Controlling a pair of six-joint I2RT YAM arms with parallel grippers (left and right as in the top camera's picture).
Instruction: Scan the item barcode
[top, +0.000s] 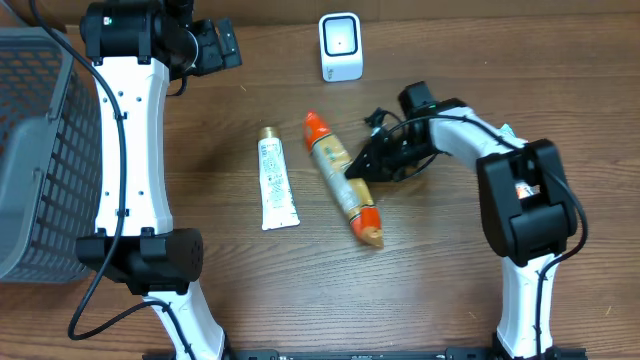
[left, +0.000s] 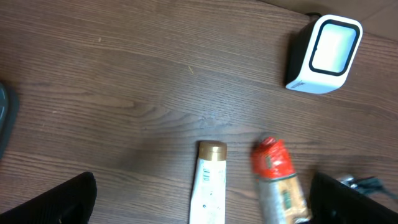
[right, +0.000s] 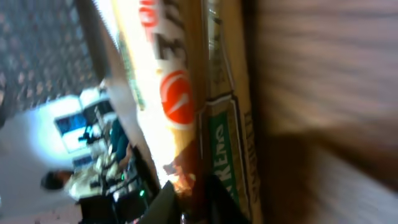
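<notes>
Sausage pack (top: 331, 155), clear wrap with orange ends, lies flat near the desk (top: 430, 290) middle. It sits slanted, one orange end toward the far edge and the other toward the near edge. Right gripper (top: 358, 168) is low at the pack's right side, fingertips against the wrap about midway along it. Right wrist view is a blurred close-up of the pack label; cannot tell whether the jaws are clamped on the pack or not. Left gripper (top: 228, 45) hangs above the far-left part of the desk with its jaws wide apart and nothing between them. In the left wrist view its fingers (left: 56, 202) show at both bottom corners. Scanner (top: 340, 46), white with a dark-framed window, stands near the far edge, well apart from the pack. White tube (top: 276, 190) with a gold cap lies flat just left of the pack, not touching it, cap toward the far edge. Grey mesh basket (top: 30, 150) sits at the left edge.
</notes>
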